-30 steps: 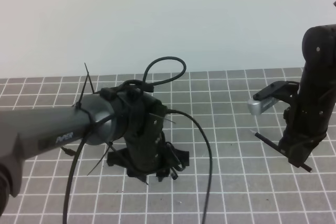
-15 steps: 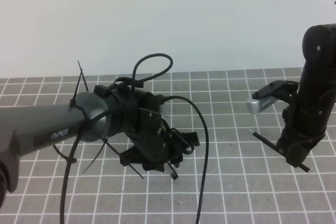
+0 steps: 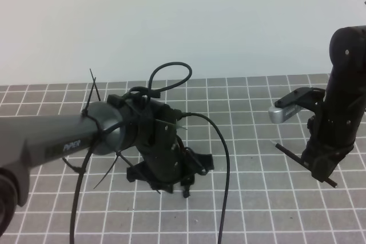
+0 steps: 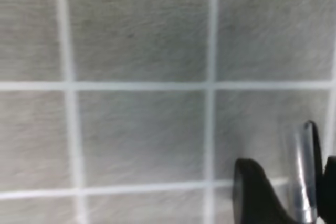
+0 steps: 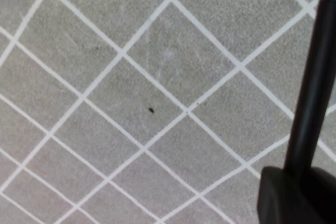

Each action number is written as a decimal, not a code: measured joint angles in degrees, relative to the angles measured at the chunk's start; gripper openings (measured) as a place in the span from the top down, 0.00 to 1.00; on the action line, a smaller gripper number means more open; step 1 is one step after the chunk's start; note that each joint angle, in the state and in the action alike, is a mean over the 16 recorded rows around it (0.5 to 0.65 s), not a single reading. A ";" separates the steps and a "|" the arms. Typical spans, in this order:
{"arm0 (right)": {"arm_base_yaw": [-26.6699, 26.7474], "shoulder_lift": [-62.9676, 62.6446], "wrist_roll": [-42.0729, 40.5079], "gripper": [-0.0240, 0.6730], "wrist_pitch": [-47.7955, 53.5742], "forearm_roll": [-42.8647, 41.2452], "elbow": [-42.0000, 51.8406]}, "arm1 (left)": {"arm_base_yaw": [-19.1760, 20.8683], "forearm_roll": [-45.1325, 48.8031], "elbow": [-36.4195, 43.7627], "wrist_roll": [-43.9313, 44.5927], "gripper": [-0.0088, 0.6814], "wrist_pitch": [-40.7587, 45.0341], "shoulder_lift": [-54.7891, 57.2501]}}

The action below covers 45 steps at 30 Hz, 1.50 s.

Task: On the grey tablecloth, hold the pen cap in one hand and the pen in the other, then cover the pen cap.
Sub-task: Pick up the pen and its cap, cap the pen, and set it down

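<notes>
Cloth: the grey tablecloth fills nearly the whole right wrist view, its thin white grid lines running diagonally, so the squares read as diamonds.
Speck: a tiny dark speck sits on the cloth inside one square, well to the left of the pen.
Pen: the pen shows as a slim black shaft at the right edge, leaning slightly, its upper end cut off by the frame.
Right gripper: a blurred dark block, probably one finger of the right gripper, sits at the pen's lower end; the shaft runs down into it and appears clamped there.
</notes>
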 joint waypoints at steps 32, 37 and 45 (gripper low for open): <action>0.00 0.00 -0.32 0.97 -0.37 0.14 0.00 | 0.10 11.50 -4.32 2.56 0.67 14.82 0.20; 0.00 0.00 -0.36 0.97 -0.48 0.28 0.00 | 0.10 10.51 -4.29 0.94 0.57 14.06 0.20; 0.00 0.00 -0.37 0.97 -0.63 0.50 0.00 | 0.10 8.37 -4.23 0.35 0.59 12.56 0.26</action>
